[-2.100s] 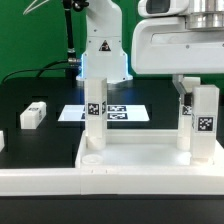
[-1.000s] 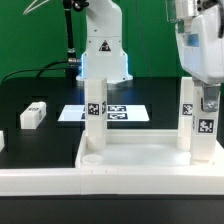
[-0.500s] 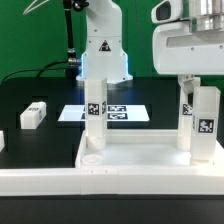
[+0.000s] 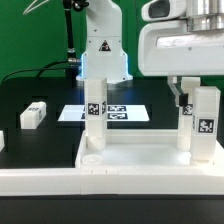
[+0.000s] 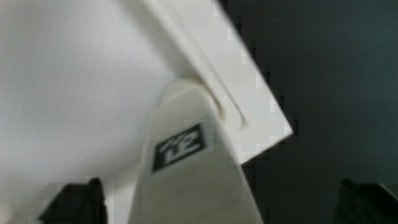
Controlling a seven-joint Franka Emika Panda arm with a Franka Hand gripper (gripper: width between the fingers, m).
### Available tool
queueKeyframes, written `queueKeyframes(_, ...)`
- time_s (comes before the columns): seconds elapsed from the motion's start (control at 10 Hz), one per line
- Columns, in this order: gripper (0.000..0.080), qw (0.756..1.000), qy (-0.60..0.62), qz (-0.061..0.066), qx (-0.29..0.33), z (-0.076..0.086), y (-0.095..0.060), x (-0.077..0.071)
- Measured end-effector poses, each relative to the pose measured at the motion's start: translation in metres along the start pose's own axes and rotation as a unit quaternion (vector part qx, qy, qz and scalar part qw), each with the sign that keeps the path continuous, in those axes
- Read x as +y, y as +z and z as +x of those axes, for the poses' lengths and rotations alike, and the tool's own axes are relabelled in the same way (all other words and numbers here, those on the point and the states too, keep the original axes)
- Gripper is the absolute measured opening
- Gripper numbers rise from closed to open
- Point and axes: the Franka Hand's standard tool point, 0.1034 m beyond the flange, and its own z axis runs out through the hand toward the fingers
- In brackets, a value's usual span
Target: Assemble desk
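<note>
White square-section leg (image 4: 205,125) stands at a corner of the flat white plastic panel (image 4: 140,162), on the exterior view's right; my gripper (image 4: 190,92) has swung back square above it. Wrist view: fingers (image 5: 75,200) spread, straddling the leg without touching, so I judge a reset for another screwing turn.

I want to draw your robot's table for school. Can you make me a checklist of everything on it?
Surface: black table, dark and flat.
Job's things: desk panel lying flat; three upright legs on it; loose leg lying on the table.
Clutter: marker board; a white part cut off by the picture edge.
Grippers: gripper looks open, its fingers either side of the near leg.
Cables: black cable behind.
Surroundings: robot base; green backdrop.
</note>
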Motion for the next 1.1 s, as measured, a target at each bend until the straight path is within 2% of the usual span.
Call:
queueKeyframes(0.1,0.0649,0.999,0.036,0.001,0.006,0.0026,0.0003,0.0000)
queueKeyframes(0.3,0.0404,0.999,0.043,0.001,0.006,0.0025,0.0007,0.0009)
queueKeyframes(0.4,0.0404,0.997,0.072,0.001,0.005,0.0025,0.0008,0.0013)
queueKeyframes(0.5,0.0287,0.993,0.114,0.001,0.005,0.0027,0.0010,0.0022)
queueKeyframes(0.6,0.0287,0.991,0.137,0.001,0.005,0.0026,0.0010,0.0024)
queueKeyframes(0.7,0.0287,0.977,0.212,-0.001,0.005,0.0017,0.0012,0.0025)
queueKeyframes(0.9,0.0287,0.934,0.356,-0.003,0.002,0.0017,0.0007,0.0049)
queueKeyframes(1.0,0.0287,0.900,0.436,-0.003,-0.001,0.0014,0.0002,0.0050)
queueKeyframes(1.1,0.0287,0.854,0.521,0.000,-0.004,0.0011,0.0007,0.0047)
